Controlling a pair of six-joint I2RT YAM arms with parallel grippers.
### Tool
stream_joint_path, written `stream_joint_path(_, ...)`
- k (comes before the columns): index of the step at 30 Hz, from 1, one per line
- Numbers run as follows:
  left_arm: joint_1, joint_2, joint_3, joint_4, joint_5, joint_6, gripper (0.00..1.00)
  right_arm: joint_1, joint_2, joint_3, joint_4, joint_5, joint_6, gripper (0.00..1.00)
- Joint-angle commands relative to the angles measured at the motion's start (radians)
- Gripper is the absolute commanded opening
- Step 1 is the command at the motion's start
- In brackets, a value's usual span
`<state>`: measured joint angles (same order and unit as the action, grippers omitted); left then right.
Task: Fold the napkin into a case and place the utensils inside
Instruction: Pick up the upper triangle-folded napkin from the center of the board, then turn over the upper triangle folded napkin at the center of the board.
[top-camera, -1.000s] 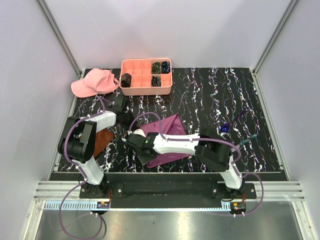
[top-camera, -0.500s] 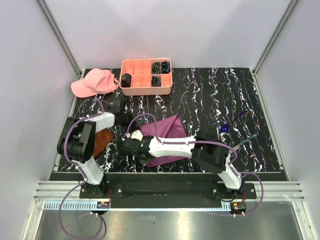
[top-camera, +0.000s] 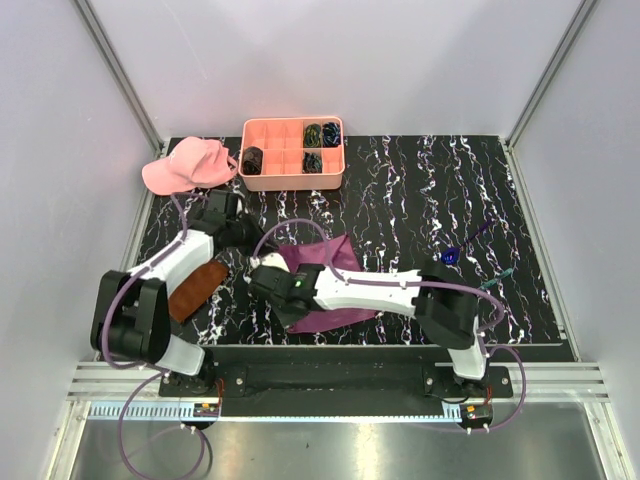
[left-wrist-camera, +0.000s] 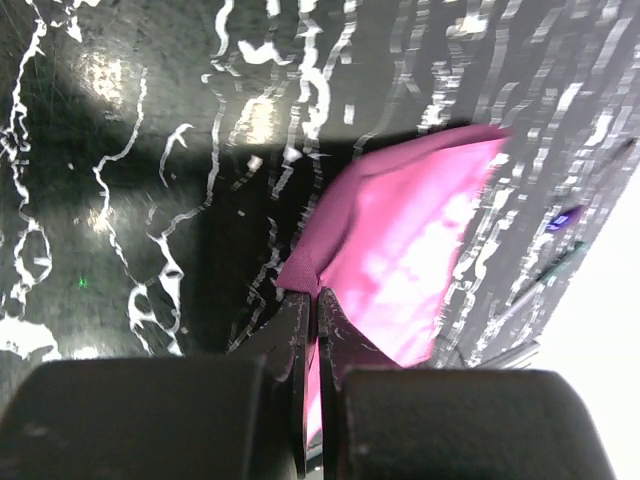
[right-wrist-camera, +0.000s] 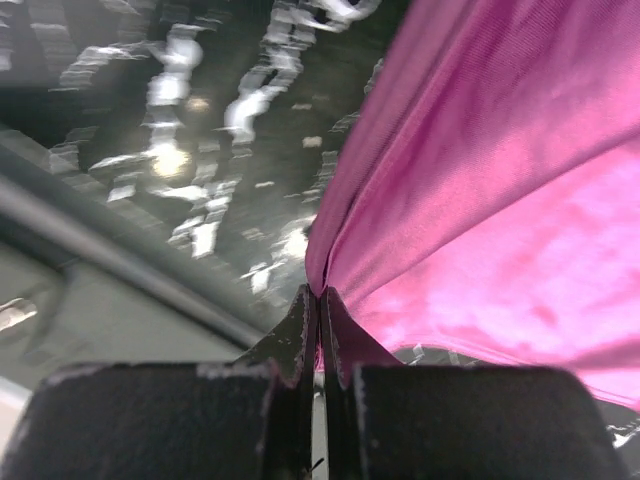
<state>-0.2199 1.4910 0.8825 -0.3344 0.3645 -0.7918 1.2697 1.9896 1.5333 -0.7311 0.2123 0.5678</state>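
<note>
Both shut, pinching napkin (top-camera: 328, 254) corners: left gripper (left-wrist-camera: 310, 296) far-left, right gripper (right-wrist-camera: 320, 292) near-left. Left side lifted, by table (top-camera: 400, 190) near edge, spreading rightward from both; utensils (top-camera: 451, 256) well right.

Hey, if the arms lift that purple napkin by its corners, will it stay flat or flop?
Probably floppy: the napkin drapes in soft folds from the right gripper. Likely light, since it looks thin. Its sheen suggests it could slip.
</note>
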Motion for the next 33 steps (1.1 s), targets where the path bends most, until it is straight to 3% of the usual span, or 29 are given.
stream_joint_path(1, 0.043, -0.116, 0.056, -0.04, 0.007, -0.014, 0.0, 0.0, -0.081, 0.066, 0.068, -0.144, -0.019, 0.0)
stream_joint_path(9, 0.195, -0.342, 0.183, -0.202, -0.004, 0.025, 0.0, 0.0, -0.089, 0.214, 0.211, -0.372, 0.004, 0.0)
stream_joint_path(13, 0.203, -0.425, 0.285, -0.287, -0.067, 0.028, 0.0, -0.001, -0.156, 0.186, 0.381, -0.526, 0.038, 0.0)
stream_joint_path(15, 0.202, -0.452, 0.299, -0.282, -0.065, -0.012, 0.0, -0.015, -0.189, 0.113, 0.433, -0.565, 0.061, 0.0)
stream_joint_path(19, 0.14, -0.439, 0.293, -0.232, -0.127, -0.05, 0.0, -0.073, -0.323, -0.149, 0.719, -0.712, 0.148, 0.0)
stream_joint_path(23, -0.043, -0.295, 0.256, -0.124, -0.235, -0.087, 0.0, -0.185, -0.388, -0.573, 1.115, -0.85, 0.296, 0.0)
stream_joint_path(27, -0.182, -0.125, 0.242, 0.062, -0.325, -0.109, 0.0, -0.297, -0.411, -0.843, 1.413, -0.93, 0.365, 0.0)
stream_joint_path(33, -0.32, 0.191, 0.328, 0.227, -0.337, -0.126, 0.0, -0.406, -0.387, -1.088, 1.462, -0.949, 0.317, 0.0)
